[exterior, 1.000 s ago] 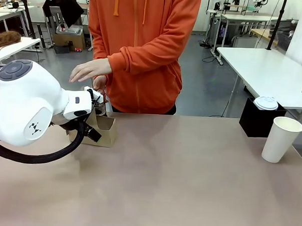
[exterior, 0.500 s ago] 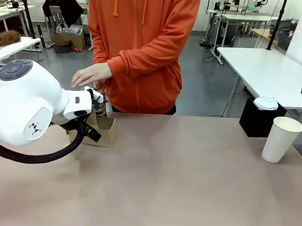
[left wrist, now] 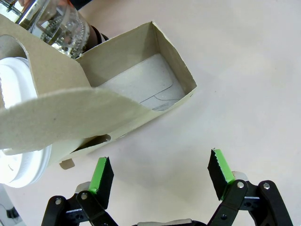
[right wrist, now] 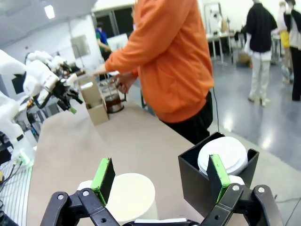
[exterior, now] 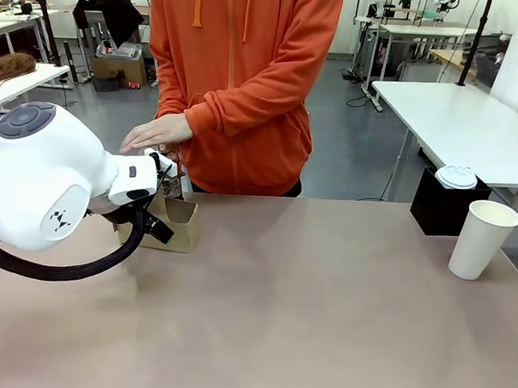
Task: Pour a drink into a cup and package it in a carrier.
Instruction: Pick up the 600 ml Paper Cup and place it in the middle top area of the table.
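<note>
Both robot hands open, with the carrier at the left of the front view and the cup at the right.
In the left wrist view, the left hand [left wrist: 160, 165] hovers with its green pads spread wide, empty, just below the brown carrier [left wrist: 117, 61], whose right pocket is empty. The glass press jug [left wrist: 61, 28] is in the upper left corner, and a white lid [left wrist: 14, 136] is at the left edge. In the right wrist view, the right hand [right wrist: 160, 162] is also spread and empty, above the white cup [right wrist: 134, 193] and a black box [right wrist: 193, 174] holding lids [right wrist: 223, 157]. In the front view the cup [exterior: 483, 240] stands upright at the right edge of the worktop [exterior: 322, 317], beside the black box [exterior: 439, 210]. The carrier [exterior: 178, 225] is at the left, and a person in orange holds an arm [exterior: 158, 131] above it. The drink [right wrist: 114, 102] is dark in the bottom of the jug.
</note>
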`<state>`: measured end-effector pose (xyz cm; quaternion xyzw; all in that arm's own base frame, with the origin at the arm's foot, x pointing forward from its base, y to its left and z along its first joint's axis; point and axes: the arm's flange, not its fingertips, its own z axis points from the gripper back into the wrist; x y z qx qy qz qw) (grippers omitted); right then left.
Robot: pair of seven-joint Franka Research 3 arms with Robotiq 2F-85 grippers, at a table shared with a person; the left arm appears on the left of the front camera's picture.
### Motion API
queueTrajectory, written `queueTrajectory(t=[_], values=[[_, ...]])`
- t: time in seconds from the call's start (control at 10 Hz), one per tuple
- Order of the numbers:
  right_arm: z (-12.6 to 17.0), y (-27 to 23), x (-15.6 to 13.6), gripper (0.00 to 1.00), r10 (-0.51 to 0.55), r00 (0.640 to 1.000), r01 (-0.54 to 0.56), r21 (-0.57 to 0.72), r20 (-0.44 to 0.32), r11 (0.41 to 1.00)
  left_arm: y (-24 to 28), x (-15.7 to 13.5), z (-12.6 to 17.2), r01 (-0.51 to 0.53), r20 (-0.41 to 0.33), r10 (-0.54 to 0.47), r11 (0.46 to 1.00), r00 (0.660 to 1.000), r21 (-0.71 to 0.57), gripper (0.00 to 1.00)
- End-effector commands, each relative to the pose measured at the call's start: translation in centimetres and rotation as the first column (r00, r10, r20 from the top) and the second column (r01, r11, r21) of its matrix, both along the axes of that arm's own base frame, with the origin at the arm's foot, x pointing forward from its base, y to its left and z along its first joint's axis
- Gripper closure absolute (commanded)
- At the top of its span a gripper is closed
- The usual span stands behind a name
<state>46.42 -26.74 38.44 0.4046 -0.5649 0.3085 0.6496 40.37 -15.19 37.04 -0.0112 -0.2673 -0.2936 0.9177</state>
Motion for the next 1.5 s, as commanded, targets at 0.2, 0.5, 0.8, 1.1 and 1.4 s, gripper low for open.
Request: queueTrajectory(t=[0.2,0.5,0.8,1.1,1.4], values=[[-5.9,-2.4,-2.9,0.0,0.021,0.989,-0.026,0.037,0.146,0.999,0.0,0.0,0.0,0.001,0.0,-0.001,1.0,1.0,-0.001,0.0],[-9.7,-0.7,-4.6,0.0,0.047,0.989,-0.05,0.018,0.14,0.999,0.0,0.0,0.0,0.001,0.0,-0.001,1.0,1.0,-0.001,0.0],[-11.8,1.0,-5.4,0.0,0.053,0.994,-0.057,0.042,0.092,0.997,0.0,0.0,0.0,0.001,0.0,-0.001,1.0,1.0,-0.001,0.0],[-12.4,2.7,-5.9,0.0,0.079,0.994,-0.082,0.047,0.075,0.996,0.0,0.0,0.0,0.001,0.0,-0.001,1.0,1.0,-0.001,0.0],[-13.3,5.0,-6.0,0.0,0.057,0.997,-0.06,0.044,0.05,0.997,0.0,0.0,0.0,0.001,0.0,-0.001,1.0,1.0,-0.001,0.0]])
